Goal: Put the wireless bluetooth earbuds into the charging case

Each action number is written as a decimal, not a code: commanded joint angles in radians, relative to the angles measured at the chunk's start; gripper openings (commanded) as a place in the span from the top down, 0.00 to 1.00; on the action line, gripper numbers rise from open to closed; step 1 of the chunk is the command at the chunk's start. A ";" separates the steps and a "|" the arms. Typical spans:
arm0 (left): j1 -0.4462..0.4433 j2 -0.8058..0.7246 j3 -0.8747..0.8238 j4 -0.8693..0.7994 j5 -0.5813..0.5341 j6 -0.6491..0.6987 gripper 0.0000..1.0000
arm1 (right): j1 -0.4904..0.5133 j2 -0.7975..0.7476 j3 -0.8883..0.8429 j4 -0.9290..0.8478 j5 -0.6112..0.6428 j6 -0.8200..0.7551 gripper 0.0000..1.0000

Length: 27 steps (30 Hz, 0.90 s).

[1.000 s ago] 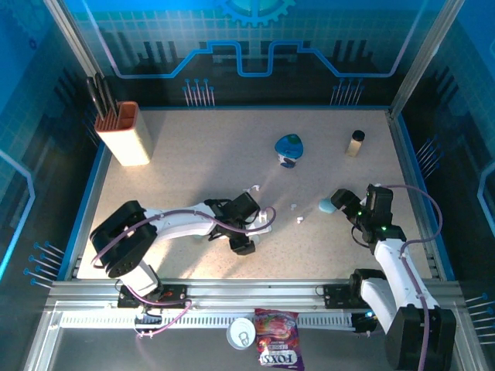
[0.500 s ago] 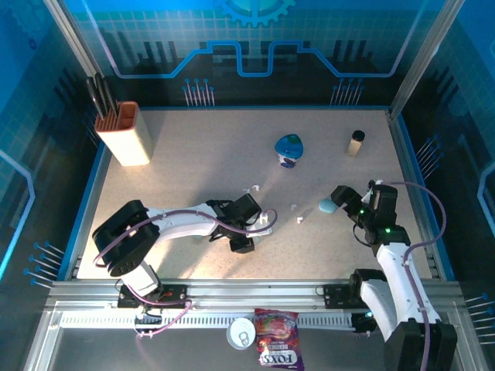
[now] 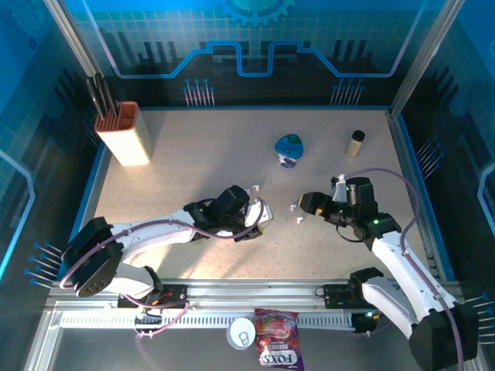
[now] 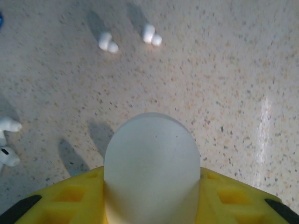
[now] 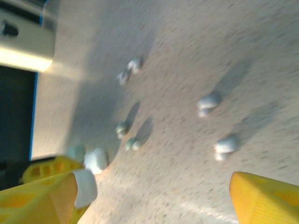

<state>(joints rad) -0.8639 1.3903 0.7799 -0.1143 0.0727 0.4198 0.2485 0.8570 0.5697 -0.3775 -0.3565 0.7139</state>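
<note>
My left gripper [image 3: 259,219] is shut on a white pebble-shaped charging case [image 4: 152,161], which sits between its yellow fingers [image 4: 70,193] well above the table. Two white earbuds [image 4: 108,42] [image 4: 151,34] lie on the table beyond the case, and more lie at the left edge [image 4: 7,127]. My right gripper [image 3: 308,202] stands open [image 5: 154,186] with nothing between its fingers, well above the table, right of the middle. Ahead of it lie white earbuds [image 5: 208,103] [image 5: 225,144] and two pale teal ones [image 5: 122,128] [image 5: 132,143]. From above, small white earbuds [image 3: 295,206] [image 3: 300,220] lie between the two grippers.
A beige knife block [image 3: 128,135] stands at the back left. A blue-green cup [image 3: 288,148] and a small bottle [image 3: 355,143] stand at the back right. A candy bag [image 3: 278,349] and a round lid [image 3: 241,332] lie on the rail in front of the table.
The left gripper has closed on the white case and shifted slightly back. The right arm has swung left toward the earbuds, covering the spot where a teal case lay.
</note>
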 commanded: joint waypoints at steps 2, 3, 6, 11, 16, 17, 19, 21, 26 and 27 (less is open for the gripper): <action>0.010 -0.048 -0.042 0.152 0.051 -0.024 0.60 | 0.084 0.023 0.011 0.090 -0.148 0.029 0.15; 0.010 -0.050 -0.044 0.158 0.054 -0.022 0.60 | 0.098 0.030 0.004 0.121 -0.173 0.044 0.16; 0.011 -0.058 -0.046 0.170 0.068 -0.019 0.60 | 0.148 0.060 -0.015 0.215 -0.201 0.089 0.17; 0.011 -0.073 -0.057 0.187 0.098 -0.016 0.59 | 0.229 0.138 -0.027 0.336 -0.199 0.130 0.18; 0.010 -0.091 -0.067 0.203 0.100 -0.016 0.59 | 0.273 0.213 -0.023 0.394 -0.193 0.160 0.26; 0.011 -0.092 -0.068 0.205 0.103 -0.015 0.59 | 0.279 0.224 -0.024 0.404 -0.193 0.166 0.28; 0.010 -0.093 -0.070 0.206 0.105 -0.013 0.59 | 0.285 0.245 -0.023 0.420 -0.195 0.178 0.37; 0.010 -0.093 -0.072 0.208 0.108 -0.012 0.59 | 0.289 0.256 -0.022 0.428 -0.196 0.184 0.45; 0.011 -0.087 -0.069 0.208 0.090 -0.011 0.59 | 0.299 0.268 -0.019 0.434 -0.212 0.194 0.56; 0.011 -0.084 -0.069 0.210 0.090 -0.010 0.59 | 0.301 0.271 -0.019 0.434 -0.218 0.193 0.56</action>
<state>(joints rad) -0.8593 1.3247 0.7189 0.0589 0.1474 0.4175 0.5327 1.1168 0.5514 0.0296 -0.5449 0.9005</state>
